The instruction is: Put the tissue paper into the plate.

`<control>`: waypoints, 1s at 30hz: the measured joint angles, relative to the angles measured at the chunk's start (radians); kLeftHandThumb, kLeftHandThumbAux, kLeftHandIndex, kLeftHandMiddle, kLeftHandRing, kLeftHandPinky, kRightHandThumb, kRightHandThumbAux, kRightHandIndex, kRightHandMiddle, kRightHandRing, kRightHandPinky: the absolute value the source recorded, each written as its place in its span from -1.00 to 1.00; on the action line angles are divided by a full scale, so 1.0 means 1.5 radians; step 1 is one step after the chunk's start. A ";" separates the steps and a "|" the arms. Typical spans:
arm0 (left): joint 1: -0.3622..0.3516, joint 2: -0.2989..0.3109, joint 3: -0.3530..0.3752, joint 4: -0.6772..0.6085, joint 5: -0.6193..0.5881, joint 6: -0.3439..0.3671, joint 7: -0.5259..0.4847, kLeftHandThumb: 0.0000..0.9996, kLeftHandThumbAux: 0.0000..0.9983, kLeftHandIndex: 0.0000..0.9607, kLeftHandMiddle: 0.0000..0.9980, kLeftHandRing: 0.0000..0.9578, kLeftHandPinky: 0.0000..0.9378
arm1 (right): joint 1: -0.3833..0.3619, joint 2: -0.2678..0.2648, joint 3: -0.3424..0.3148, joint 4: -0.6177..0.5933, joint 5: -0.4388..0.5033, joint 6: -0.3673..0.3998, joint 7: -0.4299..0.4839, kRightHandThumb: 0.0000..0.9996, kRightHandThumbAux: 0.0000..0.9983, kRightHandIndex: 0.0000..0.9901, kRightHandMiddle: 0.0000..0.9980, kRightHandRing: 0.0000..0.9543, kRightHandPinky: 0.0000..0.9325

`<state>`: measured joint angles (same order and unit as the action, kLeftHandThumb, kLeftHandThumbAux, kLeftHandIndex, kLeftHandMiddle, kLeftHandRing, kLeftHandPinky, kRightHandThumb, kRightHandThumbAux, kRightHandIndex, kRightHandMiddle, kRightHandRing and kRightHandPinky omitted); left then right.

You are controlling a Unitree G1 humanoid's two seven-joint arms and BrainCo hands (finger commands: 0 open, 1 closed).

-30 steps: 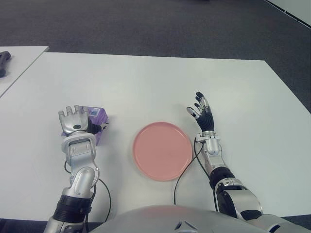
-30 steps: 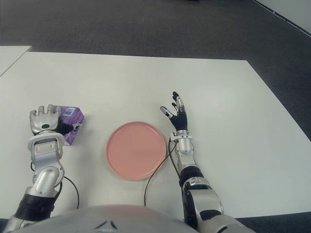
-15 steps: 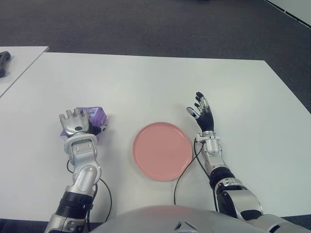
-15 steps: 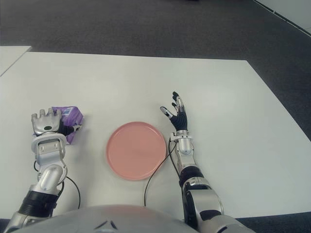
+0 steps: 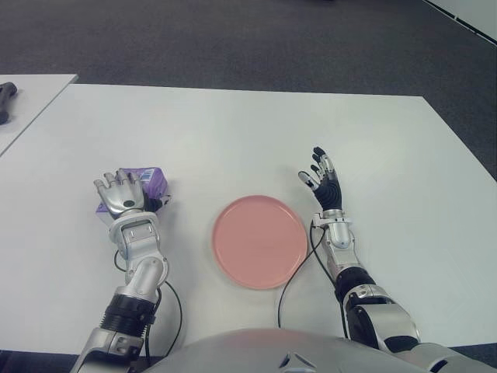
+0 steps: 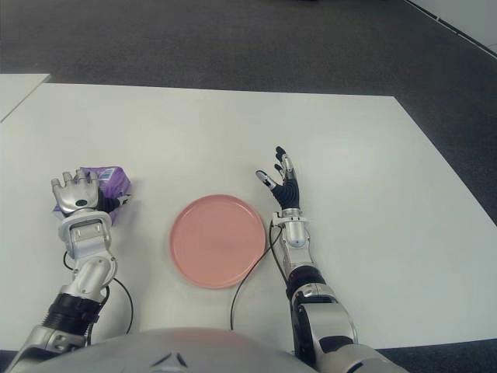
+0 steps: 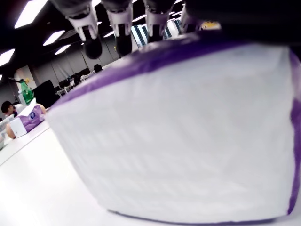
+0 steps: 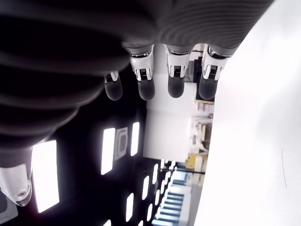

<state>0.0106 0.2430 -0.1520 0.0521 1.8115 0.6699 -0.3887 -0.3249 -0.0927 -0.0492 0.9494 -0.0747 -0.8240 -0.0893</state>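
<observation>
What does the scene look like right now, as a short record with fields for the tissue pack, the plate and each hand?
tissue pack: purple and white, on the white table, on the robot's left, outside the plate
plate: pink, round, bare, between the two hands
left hand: placed over the tissue pack, fingers draped over its top edge
right hand: right of the plate, fingers spread, holding nothing
task status: tissue pack not yet in the plate
</observation>
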 measured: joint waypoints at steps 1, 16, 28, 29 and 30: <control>-0.001 -0.001 -0.003 0.004 -0.004 0.004 0.006 -1.00 -0.72 -1.00 -1.00 -1.00 -1.00 | 0.000 0.000 0.000 0.000 0.000 0.000 0.000 -1.00 0.04 -1.00 -1.00 -1.00 -0.99; -0.051 -0.002 -0.021 0.120 -0.099 0.052 0.136 -1.00 -0.68 -1.00 -1.00 -1.00 -1.00 | 0.000 -0.002 -0.004 0.000 0.001 -0.003 0.007 -1.00 0.04 -1.00 -1.00 -1.00 -0.99; -0.081 0.004 -0.061 0.165 -0.124 0.106 0.152 -1.00 -0.68 -1.00 -1.00 -1.00 -1.00 | 0.001 -0.006 -0.008 0.001 0.002 -0.003 0.013 -1.00 0.04 -1.00 -1.00 -1.00 -0.99; -0.082 0.004 -0.064 0.168 -0.124 0.111 0.152 -1.00 -0.67 -1.00 -1.00 -1.00 -1.00 | 0.001 -0.007 -0.008 0.001 0.003 -0.003 0.014 -1.00 0.04 -1.00 -1.00 -1.00 -0.99; -0.082 0.004 -0.068 0.170 -0.125 0.117 0.153 -1.00 -0.67 -1.00 -1.00 -1.00 -1.00 | 0.001 -0.007 -0.008 0.001 0.003 -0.003 0.014 -1.00 0.04 -1.00 -1.00 -1.00 -0.99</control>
<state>-0.1131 0.2490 -0.2535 0.3077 1.6236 0.8448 -0.1586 -0.3241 -0.1032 -0.0619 0.9513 -0.0706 -0.8292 -0.0678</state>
